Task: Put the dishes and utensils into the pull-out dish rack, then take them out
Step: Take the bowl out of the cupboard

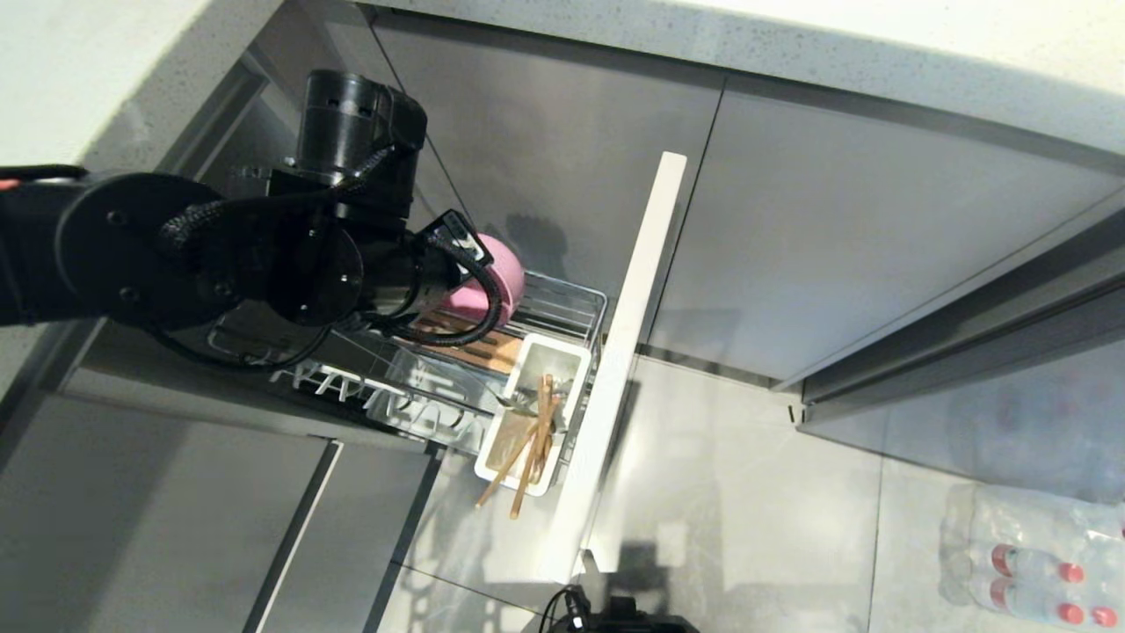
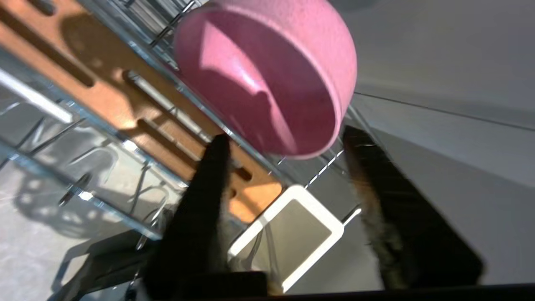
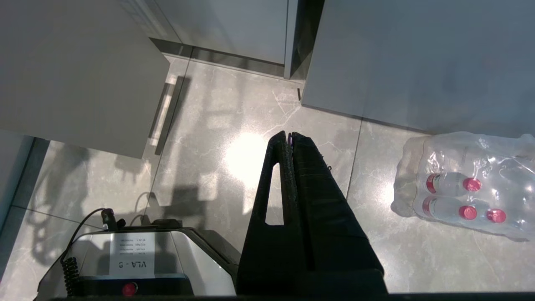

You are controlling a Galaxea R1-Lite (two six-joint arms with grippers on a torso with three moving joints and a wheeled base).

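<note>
The left gripper (image 2: 284, 146) reached down over the pull-out dish rack (image 1: 562, 308), jaws spread beside the pink bowl (image 1: 501, 281) (tilted on edge at the rack's back corner). Chopsticks (image 1: 527, 448) stood in the utensil cup (image 1: 576, 360). The right gripper (image 3: 290, 138) hung parked, jaws pressed together.

Wire rack (image 1: 576, 303) holds pink bowl (image 1: 501, 281), utensil cup (image 1: 562, 352).

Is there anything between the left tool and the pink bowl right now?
Nothing visible. In the left wrist view the left tool is open with its fingers just short of the pink bowl, which sits tilted in the dish rack; the gap holds only rack wires.
</note>
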